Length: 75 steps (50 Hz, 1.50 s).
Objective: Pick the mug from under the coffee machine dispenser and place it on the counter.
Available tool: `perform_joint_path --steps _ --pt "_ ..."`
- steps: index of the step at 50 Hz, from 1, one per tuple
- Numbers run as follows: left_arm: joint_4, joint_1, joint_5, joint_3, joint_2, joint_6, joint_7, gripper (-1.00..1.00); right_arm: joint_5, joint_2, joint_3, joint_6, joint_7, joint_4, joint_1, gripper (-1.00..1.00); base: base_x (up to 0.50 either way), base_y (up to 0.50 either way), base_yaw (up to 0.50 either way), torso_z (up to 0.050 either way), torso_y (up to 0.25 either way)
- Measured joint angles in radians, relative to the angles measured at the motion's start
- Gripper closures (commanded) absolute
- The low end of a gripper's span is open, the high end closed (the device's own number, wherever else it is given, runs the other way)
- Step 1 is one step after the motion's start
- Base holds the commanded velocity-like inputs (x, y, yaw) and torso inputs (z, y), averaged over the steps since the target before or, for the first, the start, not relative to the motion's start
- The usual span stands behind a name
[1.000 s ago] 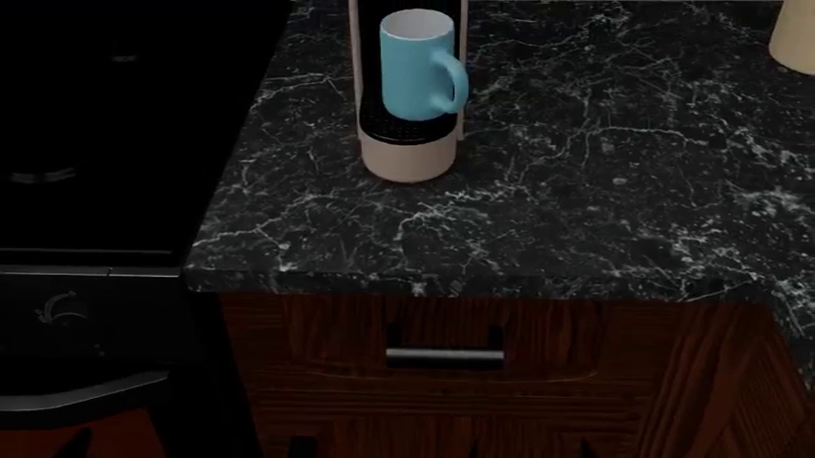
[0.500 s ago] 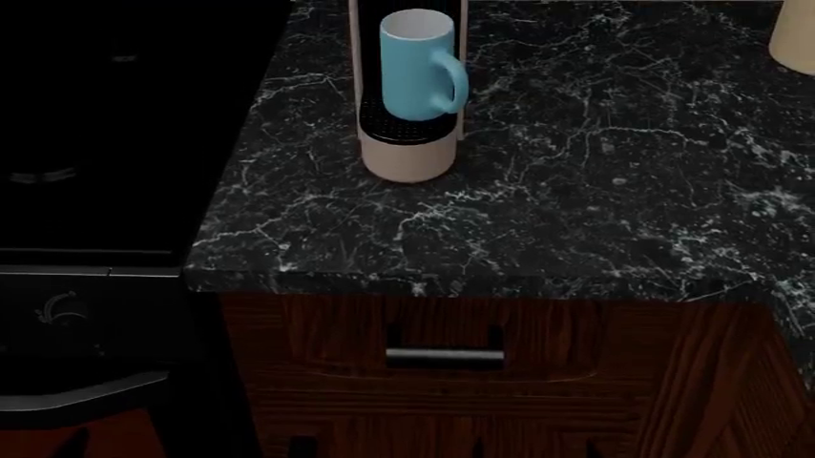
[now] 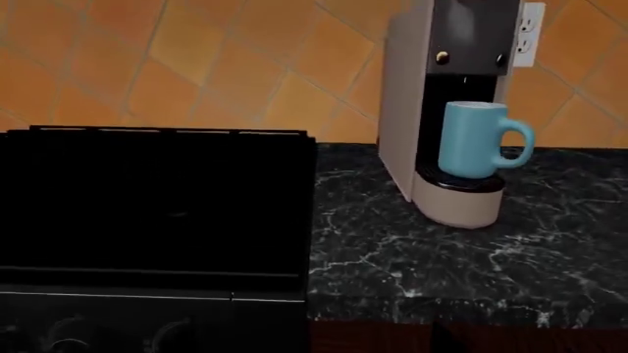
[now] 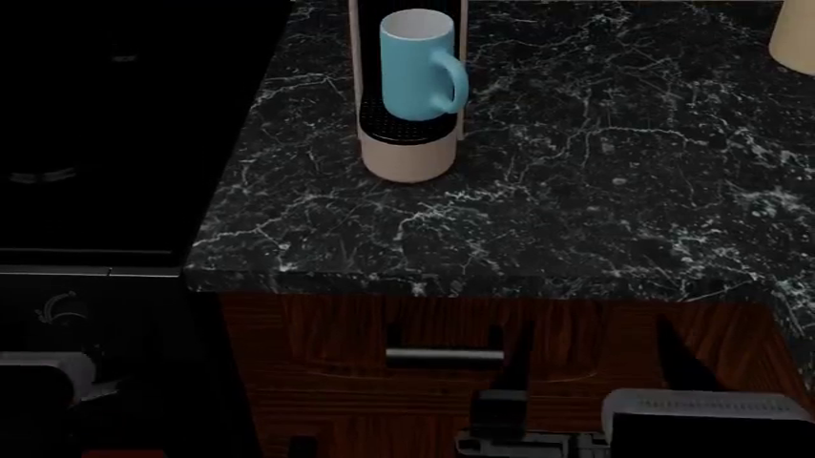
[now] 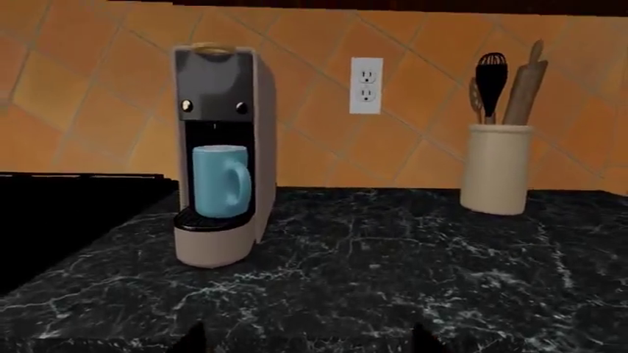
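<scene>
Both arms have popped into the bottom of the head view since a second ago: the right gripper (image 4: 586,343) with dark fingers spread apart and holding nothing, and a grey bit of the left gripper (image 4: 45,377), can't tell if that one's open. Nothing else budged. Light blue cylindrical mug (image 4: 418,65) sits upright on the drip tray of the tall beige-grey coffee machine (image 4: 407,143), on the black white-veined marble counter (image 4: 574,191).

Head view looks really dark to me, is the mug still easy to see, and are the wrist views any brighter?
Head view: dim, stovetop nearly black, yet the mug stands out sharply. Both wrist views: brighter, with evenly lit orange tiles; no blur or glare.
</scene>
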State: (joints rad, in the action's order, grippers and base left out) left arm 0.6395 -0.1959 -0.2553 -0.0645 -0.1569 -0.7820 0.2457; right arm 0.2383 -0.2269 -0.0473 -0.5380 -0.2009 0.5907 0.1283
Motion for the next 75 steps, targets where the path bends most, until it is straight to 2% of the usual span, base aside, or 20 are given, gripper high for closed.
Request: perform_joint_path --steps 9,13,17,21,26,30,34,42,48,75 --pt "0.225 -0.187 -0.138 0.096 0.017 -0.366 0.057 -1.00 0.100 -0.033 0.053 -0.266 -0.030 0.202 0.134 -1.00 0.00 0.00 0.00 0.000 0.000" --pt "0.285 -0.272 -0.321 0.176 0.011 -0.496 0.162 -1.00 0.163 -0.051 0.080 -0.388 -0.055 0.280 0.206 -1.00 0.00 0.00 0.00 0.000 0.000" --pt "0.306 -0.354 -0.598 0.258 -0.011 -0.588 0.352 -1.00 0.341 -0.107 0.116 -0.471 -0.165 0.338 0.287 -1.00 0.00 0.00 0.00 0.000 0.000" --pt "0.300 -0.435 -0.877 0.292 -0.054 -0.627 0.566 -1.00 0.536 -0.176 0.137 -0.514 -0.300 0.376 0.366 -1.00 0.00 0.00 0.00 0.000 0.000" --pt "0.287 -0.518 -1.151 0.297 -0.115 -0.627 0.789 -1.00 0.747 -0.248 0.152 -0.546 -0.450 0.404 0.453 -1.00 0.00 0.00 0.00 0.000 0.000" --pt "0.279 -0.578 -1.324 0.281 -0.167 -0.603 0.935 -1.00 0.892 -0.294 0.160 -0.560 -0.556 0.417 0.514 -1.00 0.00 0.00 0.00 0.000 0.000" --pt "0.274 -0.619 -1.442 0.269 -0.206 -0.583 1.033 -1.00 1.016 -0.334 0.162 -0.569 -0.650 0.424 0.572 -1.00 0.00 0.00 0.00 0.000 0.000" --pt "0.267 -0.680 -1.601 0.240 -0.278 -0.535 1.162 -1.00 1.173 -0.386 0.175 -0.564 -0.766 0.434 0.641 -1.00 0.05 0.00 0.00 0.000 0.000" --pt "0.270 -0.704 -1.659 0.230 -0.315 -0.503 1.212 -1.00 1.236 -0.410 0.183 -0.556 -0.810 0.439 0.666 -1.00 0.33 0.00 0.00 0.000 0.000" --pt "0.294 -0.736 -1.704 0.208 -0.383 -0.424 1.250 -1.00 1.294 -0.446 0.186 -0.526 -0.844 0.447 0.687 -1.00 0.39 0.00 0.00 0.000 0.000"
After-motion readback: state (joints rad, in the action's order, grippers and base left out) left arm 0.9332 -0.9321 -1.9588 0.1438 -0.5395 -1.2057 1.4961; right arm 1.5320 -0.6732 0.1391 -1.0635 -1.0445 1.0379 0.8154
